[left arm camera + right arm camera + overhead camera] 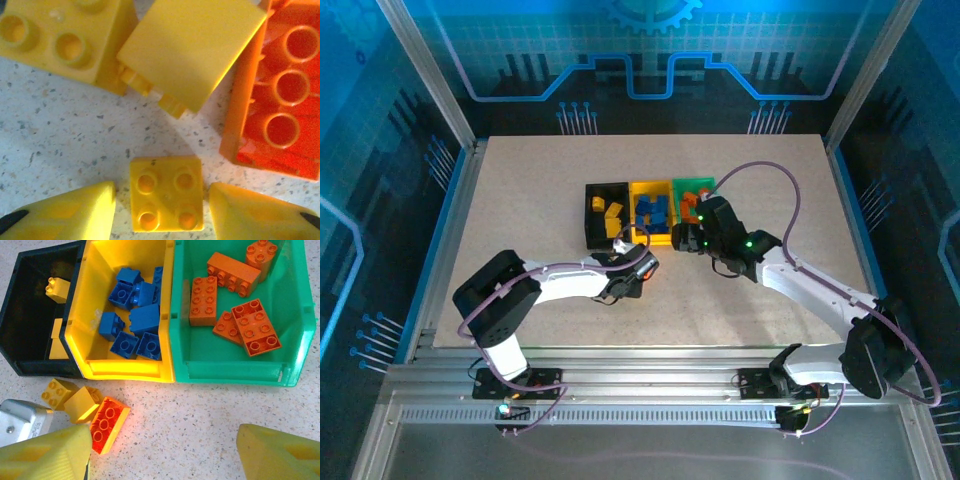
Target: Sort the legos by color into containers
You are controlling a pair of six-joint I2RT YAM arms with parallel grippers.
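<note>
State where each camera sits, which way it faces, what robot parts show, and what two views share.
Top external: above and behind the robot, looking down at the table; both arms show.
Left wrist: close above the table, facing down on a small yellow brick between the left pincer's fingertips.
Right wrist: higher, facing down at the bins; right pincer's fingertips show.
Shared: both wrist views show the loose orange brick.
</note>
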